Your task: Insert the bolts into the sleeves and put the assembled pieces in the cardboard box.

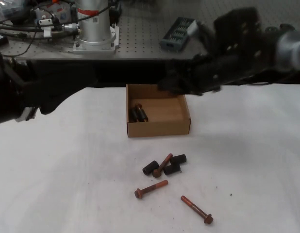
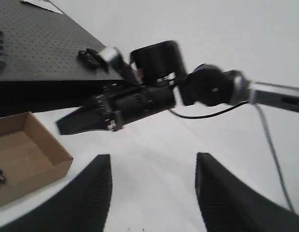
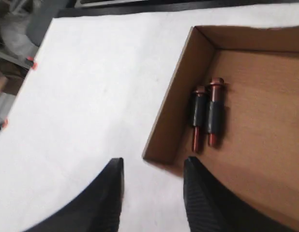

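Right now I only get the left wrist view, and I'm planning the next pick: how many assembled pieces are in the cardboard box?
Observer: Two assembled pieces lie side by side by one wall of the cardboard box.
Operator: What's left outside it?
Observer: Three bolts and three sleeves lie on the white cloth, on the camera's side of the box.
Operator: Is the right arm carrying anything?
Observer: No; its jaws stand open and empty above the box's edge.

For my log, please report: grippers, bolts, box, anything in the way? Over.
Left gripper open, empty. Right gripper open, empty, over box edge. Two assembled pieces in box; three bolts, three sleeves on cloth. Nothing seen in the way.
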